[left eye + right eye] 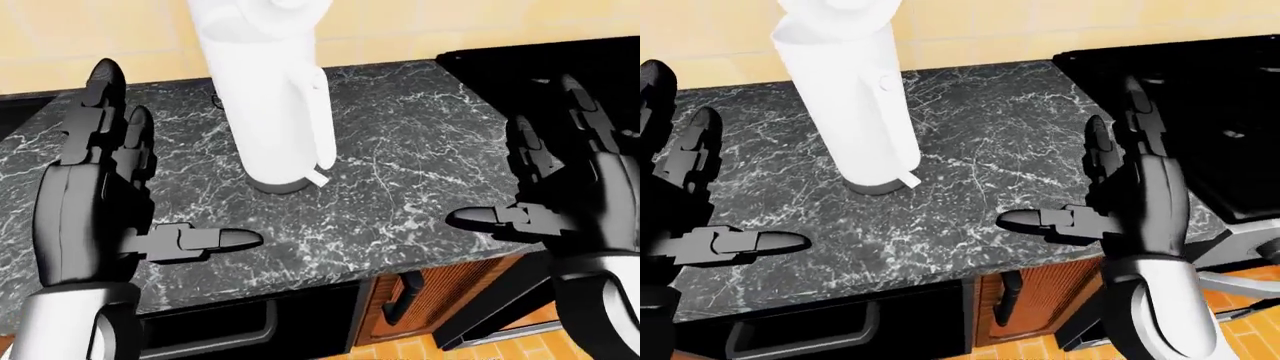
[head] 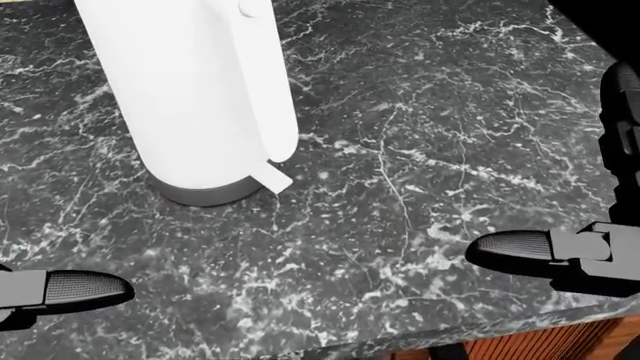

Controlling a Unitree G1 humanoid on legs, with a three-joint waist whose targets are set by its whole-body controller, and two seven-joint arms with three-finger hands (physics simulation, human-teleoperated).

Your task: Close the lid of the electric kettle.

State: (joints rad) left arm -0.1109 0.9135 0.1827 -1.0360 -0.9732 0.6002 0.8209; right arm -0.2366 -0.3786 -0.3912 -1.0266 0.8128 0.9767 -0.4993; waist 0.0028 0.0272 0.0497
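The electric kettle (image 1: 270, 97) is a tall white cylinder on a grey base. It stands upright on the black marble counter (image 1: 400, 172), left of centre. Its lid is raised open, partly cut off by the upper edge of the eye views. A small white tab (image 2: 272, 177) sticks out at its base. My left hand (image 1: 165, 172) is open, fingers up and thumb pointing right, below and left of the kettle and apart from it. My right hand (image 1: 1070, 161) is open the same way, to the right of the kettle, over the counter's near edge. Both hands are empty.
A black stove (image 1: 1200, 90) adjoins the counter at the right. A tan wall (image 1: 990, 30) runs along the top. Below the counter edge are a wooden cabinet door with a dark handle (image 1: 1008, 296) and a black appliance front (image 1: 840, 330).
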